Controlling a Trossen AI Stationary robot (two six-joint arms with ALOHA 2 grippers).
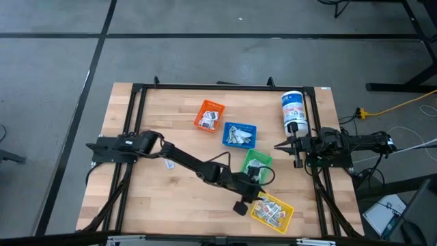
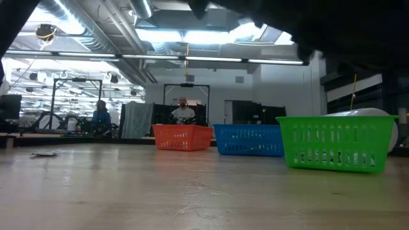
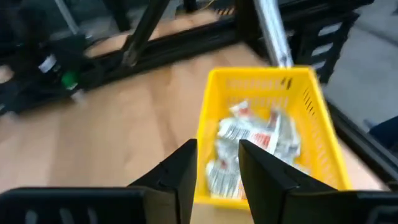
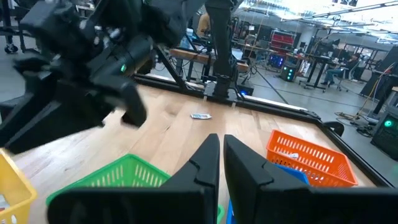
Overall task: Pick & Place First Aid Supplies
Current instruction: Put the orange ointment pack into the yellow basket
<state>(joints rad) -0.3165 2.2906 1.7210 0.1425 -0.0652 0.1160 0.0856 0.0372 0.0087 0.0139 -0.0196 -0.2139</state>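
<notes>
The left gripper (image 3: 216, 163) had its jaws parted with nothing between them, poised above the near edge of the yellow bin (image 1: 272, 211), and through the gap showed the first aid supplies (image 3: 255, 140), a heap of small white packets with red and grey print lying inside that bin. Only the left wrist view gave the packets that clearly; from overhead they were a pale speckle in the yellow bin at the table's front edge. The overhead view showed packets in the orange bin (image 1: 209, 115) and the blue bin (image 1: 240, 134), and one stray packet (image 1: 168, 164) on the wood beside the left arm. The low view hid all contents behind the bin walls, the green bin (image 2: 335, 143) closest. The left arm stretched long and low across the table (image 1: 157, 198) from its left side. The right gripper (image 1: 280, 145) waited at the right edge below the white canister (image 1: 293, 111), jaws nearly together and empty
</notes>
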